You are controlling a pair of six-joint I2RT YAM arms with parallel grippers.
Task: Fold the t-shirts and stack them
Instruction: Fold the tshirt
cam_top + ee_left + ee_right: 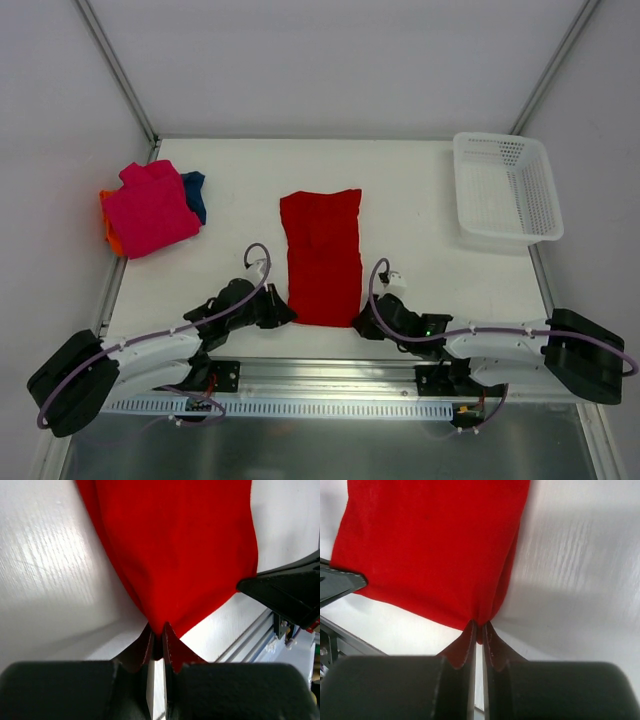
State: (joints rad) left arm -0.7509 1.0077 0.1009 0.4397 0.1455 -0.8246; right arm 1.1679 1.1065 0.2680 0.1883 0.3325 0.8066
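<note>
The bright red t-shirt lies as a long folded strip in the middle of the table. My left gripper is shut on its near left corner; the left wrist view shows the red cloth pinched between the fingers. My right gripper is shut on the near right corner; the right wrist view shows the red cloth pinched there. The magenta-pink t-shirt lies folded at the far left on top of the orange t-shirt and the dark blue t-shirt.
A white plastic mesh basket stands at the far right of the table. A metal rail runs along the near edge by the arm bases. The other arm's black gripper shows in the left wrist view.
</note>
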